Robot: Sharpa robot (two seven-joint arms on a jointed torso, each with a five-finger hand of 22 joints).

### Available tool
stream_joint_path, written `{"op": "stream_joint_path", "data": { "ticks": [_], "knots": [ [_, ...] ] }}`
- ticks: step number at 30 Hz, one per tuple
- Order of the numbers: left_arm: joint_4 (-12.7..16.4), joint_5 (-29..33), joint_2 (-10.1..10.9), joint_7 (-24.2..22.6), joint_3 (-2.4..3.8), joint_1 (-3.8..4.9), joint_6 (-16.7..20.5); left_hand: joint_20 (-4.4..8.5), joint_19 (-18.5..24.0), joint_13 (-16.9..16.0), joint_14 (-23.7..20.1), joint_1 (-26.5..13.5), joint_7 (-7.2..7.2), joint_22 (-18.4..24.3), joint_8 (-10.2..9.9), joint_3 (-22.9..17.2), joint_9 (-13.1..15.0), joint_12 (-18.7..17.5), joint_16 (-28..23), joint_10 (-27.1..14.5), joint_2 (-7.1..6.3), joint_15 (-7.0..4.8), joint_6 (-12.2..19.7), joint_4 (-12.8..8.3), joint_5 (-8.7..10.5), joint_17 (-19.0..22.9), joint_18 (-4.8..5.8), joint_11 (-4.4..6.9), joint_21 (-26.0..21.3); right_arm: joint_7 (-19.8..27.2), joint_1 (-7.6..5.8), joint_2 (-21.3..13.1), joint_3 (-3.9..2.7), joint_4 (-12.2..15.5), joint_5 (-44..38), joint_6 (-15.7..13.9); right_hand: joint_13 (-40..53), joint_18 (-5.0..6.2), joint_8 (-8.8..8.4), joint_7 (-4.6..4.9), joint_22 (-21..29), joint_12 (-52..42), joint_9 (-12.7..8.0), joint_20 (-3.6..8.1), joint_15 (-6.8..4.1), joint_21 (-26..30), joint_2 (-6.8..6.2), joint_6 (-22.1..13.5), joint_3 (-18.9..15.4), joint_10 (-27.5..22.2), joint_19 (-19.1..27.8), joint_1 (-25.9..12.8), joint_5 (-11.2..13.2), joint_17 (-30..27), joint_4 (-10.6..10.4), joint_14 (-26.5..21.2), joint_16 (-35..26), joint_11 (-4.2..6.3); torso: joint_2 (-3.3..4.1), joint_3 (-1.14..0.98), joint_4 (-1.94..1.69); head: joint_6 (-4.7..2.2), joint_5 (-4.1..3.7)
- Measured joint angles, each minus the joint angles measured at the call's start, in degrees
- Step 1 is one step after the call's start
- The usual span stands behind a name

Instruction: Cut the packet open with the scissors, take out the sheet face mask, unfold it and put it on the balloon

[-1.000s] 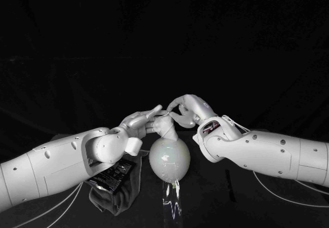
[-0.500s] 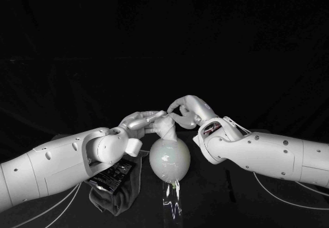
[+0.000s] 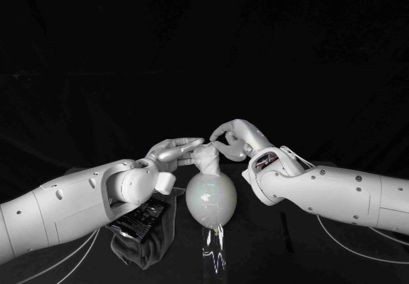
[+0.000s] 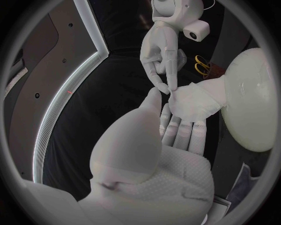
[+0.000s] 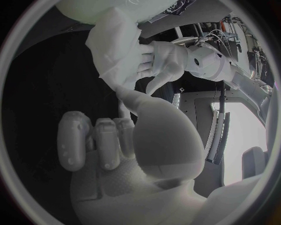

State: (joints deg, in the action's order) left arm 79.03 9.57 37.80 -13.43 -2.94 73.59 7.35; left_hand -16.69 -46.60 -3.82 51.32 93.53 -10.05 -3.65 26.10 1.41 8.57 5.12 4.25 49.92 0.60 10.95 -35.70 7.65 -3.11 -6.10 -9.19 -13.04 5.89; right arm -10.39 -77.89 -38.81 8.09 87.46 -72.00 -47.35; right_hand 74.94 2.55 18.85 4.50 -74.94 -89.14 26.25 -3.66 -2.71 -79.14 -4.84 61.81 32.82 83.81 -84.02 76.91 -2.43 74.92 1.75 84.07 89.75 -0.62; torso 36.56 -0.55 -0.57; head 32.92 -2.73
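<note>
The pale balloon (image 3: 210, 200) lies in the middle of the table, and the white sheet mask (image 3: 206, 158) sits bunched on its far end. My right hand (image 3: 231, 139) pinches a corner of the mask (image 4: 196, 101) between thumb and finger; the right hand (image 4: 161, 58) shows this in the left wrist view. My left hand (image 3: 175, 151) reaches in from the other side, its fingers (image 4: 182, 133) stretched flat against the mask and its thumb apart. The right wrist view shows the mask (image 5: 117, 47) hanging from the balloon (image 5: 111, 7), with the left hand (image 5: 164, 58) behind it.
The dark opened packet (image 3: 139, 218) lies under my left forearm on a crumpled dark cloth (image 3: 140, 248). Yellow-handled scissors (image 4: 202, 65) lie on the table to the right of the balloon (image 4: 255, 103). A shiny scrap (image 3: 213, 248) lies near the front edge.
My left hand's thumb has dropped from pointing up to lying flatter. The right hand has shifted slightly right while keeping its pinch. The balloon has stayed put.
</note>
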Motion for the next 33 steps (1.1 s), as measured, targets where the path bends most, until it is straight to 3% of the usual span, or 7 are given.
{"op": "stream_joint_path", "data": {
  "ticks": [4,10,14,19,21,28,33],
  "knots": [
    [-0.04,-0.57,0.0,-0.01,0.0,0.0,0.13,0.0,0.0,0.0,0.0,0.23,-0.21,0.0,0.66,0.25,0.23,0.0,0.0,-0.01,-0.23,0.0,-1.1,-0.25,0.0,0.0,0.0,0.0,0.0,0.0,0.02,0.32,0.0,-0.21,0.17,-0.01,-0.02,0.0,0.0,0.0,-0.01,0.0,0.0,0.07,0.0,0.0,0.0,0.0,0.0,0.0,-0.06,0.0,0.0,0.03,0.0,0.0,-0.12,0.0,0.0,0.0,-0.01,0.03,-0.01],
    [-0.09,-2.68,-0.17,0.11,0.0,-0.04,0.27,-0.01,1.07,0.07,0.0,3.59,-0.59,0.12,1.11,-0.58,0.21,0.0,0.0,-0.02,-0.65,0.0,-3.52,-2.48,0.0,0.01,-0.01,0.01,-0.24,-0.02,0.02,0.87,0.0,-0.39,0.53,-0.08,-0.03,0.0,0.0,-0.01,-0.01,0.0,0.0,0.08,0.0,0.04,0.0,-0.01,0.15,0.0,-0.05,0.0,0.0,0.03,-0.16,0.0,0.06,0.0,0.02,0.0,-0.02,0.09,-0.11],
    [-0.18,-4.1,-0.33,0.23,0.0,-0.07,0.4,-0.01,1.07,0.07,0.36,6.51,-0.51,0.12,-0.3,-2.7,-0.61,0.0,0.0,0.88,0.33,-0.35,-3.6,-4.6,0.0,0.0,-0.01,0.78,-0.24,-0.02,0.03,0.98,0.0,-0.3,0.78,-0.12,-0.02,0.0,-0.01,-0.02,0.0,0.01,0.05,0.16,0.03,0.05,0.0,-0.02,0.16,0.0,0.03,0.0,0.0,0.03,-0.16,-0.03,0.06,0.0,0.02,0.03,-0.03,0.14,-0.08],
    [-0.28,-5.41,-0.44,0.3,-0.01,-0.12,0.67,0.23,0.5,0.09,0.67,8.11,-0.55,-0.02,-1.4,-4.81,-1.24,0.0,0.0,1.79,0.28,-0.67,-3.64,-6.53,0.0,-0.07,-0.01,0.93,-0.24,-0.01,0.04,1.06,0.0,-0.14,1.02,-0.16,0.0,0.0,-0.02,-0.04,0.03,0.01,0.08,0.16,0.04,0.05,0.0,-0.04,0.16,0.0,0.03,0.0,0.0,0.02,-0.16,-0.03,0.05,0.0,0.02,0.04,-0.02,0.17,-0.02],
    [-0.29,-5.76,-0.44,0.31,-0.01,-0.14,0.78,0.23,-0.88,0.18,1.34,8.64,-0.72,-0.17,-2.4,-7.62,-1.67,0.0,0.0,2.25,0.23,-0.54,-4.46,-7.87,0.0,-0.04,-0.06,0.85,0.08,0.0,0.04,1.1,0.0,-0.14,1.08,-0.16,0.01,0.0,-0.02,-0.1,0.04,0.01,0.08,0.16,0.04,0.05,0.0,-0.11,0.16,0.0,0.03,0.0,0.01,0.0,-0.16,-0.04,0.05,0.0,0.01,0.04,-0.02,0.17,0.0],
    [-0.29,-6.76,-0.44,0.33,0.01,-0.18,1.38,0.51,-3.39,0.19,3.43,3.22,-1.02,-0.56,-5.08,-19.98,-3.12,-0.81,0.0,3.67,-3.59,-0.96,-7.01,-12.45,0.25,0.6,-0.65,1.08,1.89,0.04,0.05,1.33,0.0,-0.31,1.24,-0.17,0.01,0.0,0.19,-0.11,0.02,-0.21,0.09,0.16,0.04,-0.18,0.0,-0.11,0.31,0.0,0.04,0.0,0.01,-0.02,0.0,-0.04,0.01,0.0,-0.01,0.0,0.01,0.16,-0.03],
    [-0.27,-7.07,-0.5,0.16,0.0,-0.19,2.12,1.06,-4.27,0.19,4.98,-0.48,-1.31,-0.75,-5.27,-23.83,-3.19,-0.81,0.77,5.51,-4.14,-1.43,-8.95,-12.39,0.25,0.55,-0.64,1.29,2.76,0.07,0.05,1.33,0.0,-0.29,1.33,-0.16,0.01,0.0,0.2,-0.11,0.01,-0.21,0.15,0.16,0.04,-0.18,0.0,-0.12,0.31,-0.01,0.04,0.0,0.01,-0.01,0.0,-0.04,0.0,0.0,-0.01,0.0,0.01,0.14,-0.05]
  ]
}}
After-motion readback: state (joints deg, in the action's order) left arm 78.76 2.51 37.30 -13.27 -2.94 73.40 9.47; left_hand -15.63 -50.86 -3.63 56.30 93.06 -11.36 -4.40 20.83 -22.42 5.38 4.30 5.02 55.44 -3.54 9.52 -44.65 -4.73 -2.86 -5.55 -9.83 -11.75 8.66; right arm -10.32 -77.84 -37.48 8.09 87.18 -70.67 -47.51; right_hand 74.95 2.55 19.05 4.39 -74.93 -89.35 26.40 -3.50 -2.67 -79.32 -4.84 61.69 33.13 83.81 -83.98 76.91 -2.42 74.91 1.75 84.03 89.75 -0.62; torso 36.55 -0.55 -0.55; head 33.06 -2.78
